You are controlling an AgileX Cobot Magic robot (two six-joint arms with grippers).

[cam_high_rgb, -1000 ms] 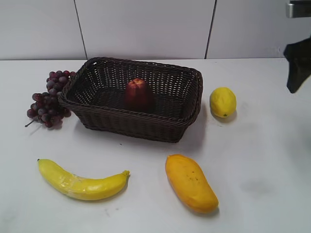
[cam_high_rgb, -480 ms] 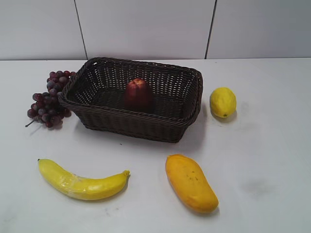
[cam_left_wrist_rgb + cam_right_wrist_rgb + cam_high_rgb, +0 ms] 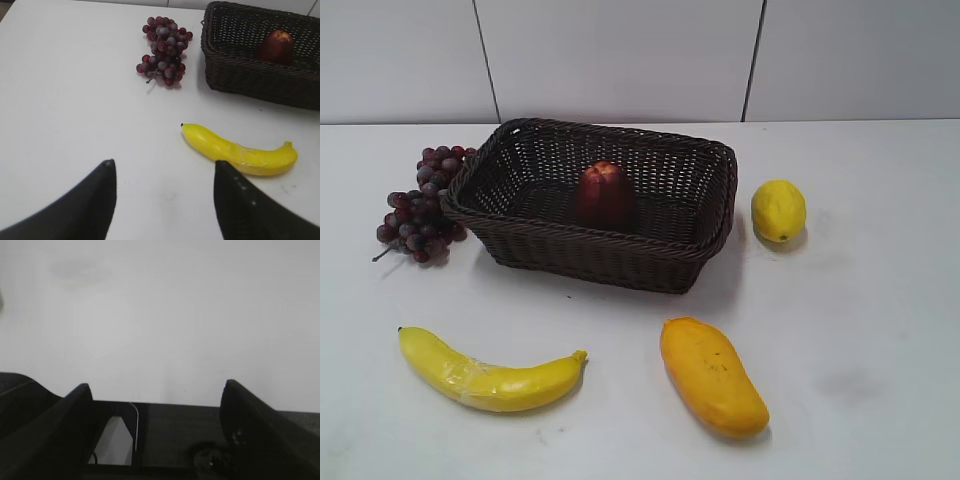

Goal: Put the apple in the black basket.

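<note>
We found the apple (image 3: 604, 193) sitting inside the black basket (image 3: 610, 262) toward the table's far edge, so the job looked done. Our left gripper (image 3: 165, 200) and right gripper (image 3: 156, 432) both stood wide apart, holding nothing, clear of the fruit.

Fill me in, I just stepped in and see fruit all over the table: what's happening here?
Nothing is being handled right now. The apple already sits inside the black basket, so that job looks done. Both arms are out of the exterior view; the left gripper and the right gripper are open and empty over the table. The grapes, lemon, banana and mango lie around the basket.
</note>
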